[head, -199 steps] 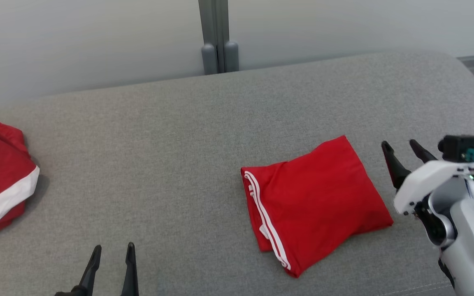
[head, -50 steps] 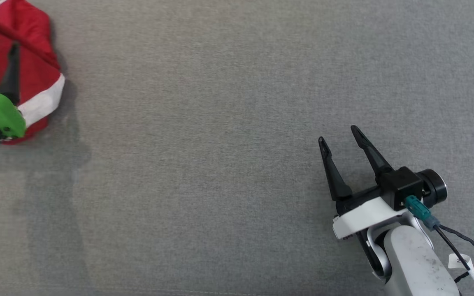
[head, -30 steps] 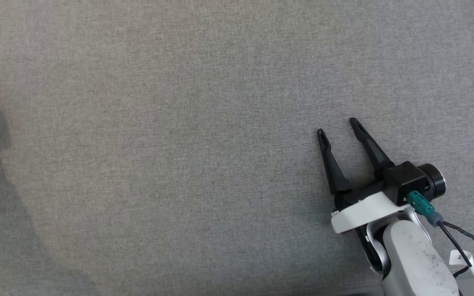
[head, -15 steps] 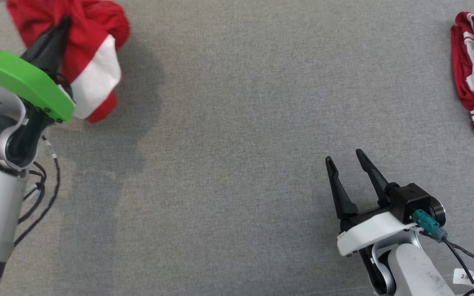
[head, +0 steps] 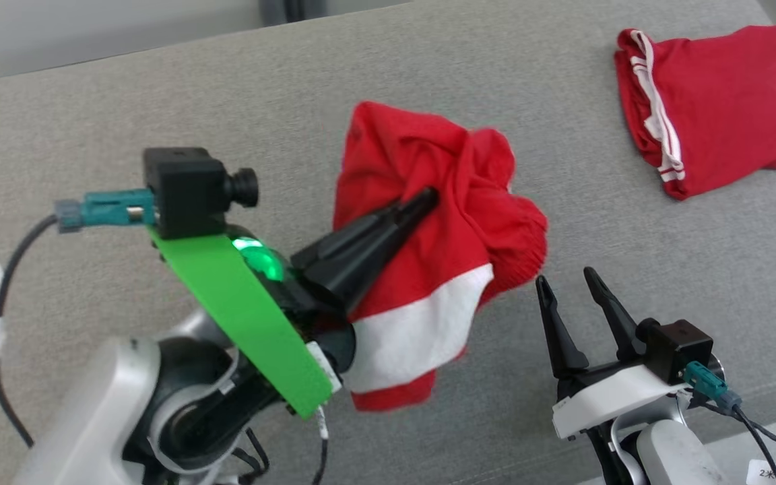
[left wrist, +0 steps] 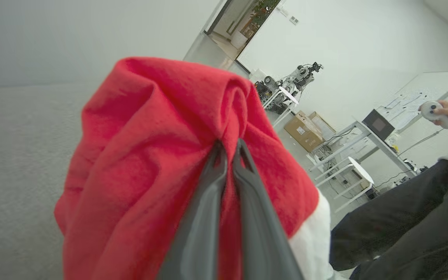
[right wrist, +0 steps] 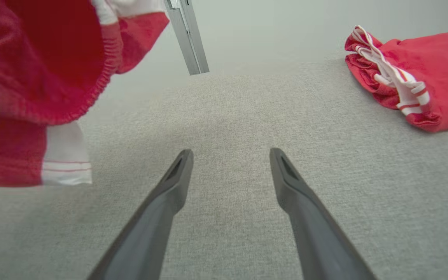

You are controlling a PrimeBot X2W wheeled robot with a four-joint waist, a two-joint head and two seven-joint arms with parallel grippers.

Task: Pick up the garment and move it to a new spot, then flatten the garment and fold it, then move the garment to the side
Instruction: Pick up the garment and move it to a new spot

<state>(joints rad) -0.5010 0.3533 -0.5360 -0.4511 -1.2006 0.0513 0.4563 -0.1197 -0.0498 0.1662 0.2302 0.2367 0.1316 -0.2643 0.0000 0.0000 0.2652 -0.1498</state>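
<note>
A crumpled red garment (head: 428,148) with a white band hangs bunched from my left gripper (head: 428,196), which is shut on its fabric above the grey cushioned surface (head: 125,121). In the left wrist view the two fingers press together at a fold of the garment (left wrist: 150,136), the gripper (left wrist: 228,146) pinching red cloth. My right gripper (head: 566,276) stands open just right of the hanging garment, low over the surface, nothing between its fingers. From the right wrist view the garment (right wrist: 33,77) dangles at the upper left, apart from the open right gripper (right wrist: 231,153).
A second red garment (head: 718,101) with white stripes lies folded at the far right of the surface, also seen as a folded bundle (right wrist: 422,77). A person's dark-trousered leg (left wrist: 403,217) and a hand holding a controller (left wrist: 438,112) are beyond the surface.
The head camera has swung. My left gripper, shut on the garment, has carried it from the far left toward the middle, near the right gripper. The right gripper stays open.
</note>
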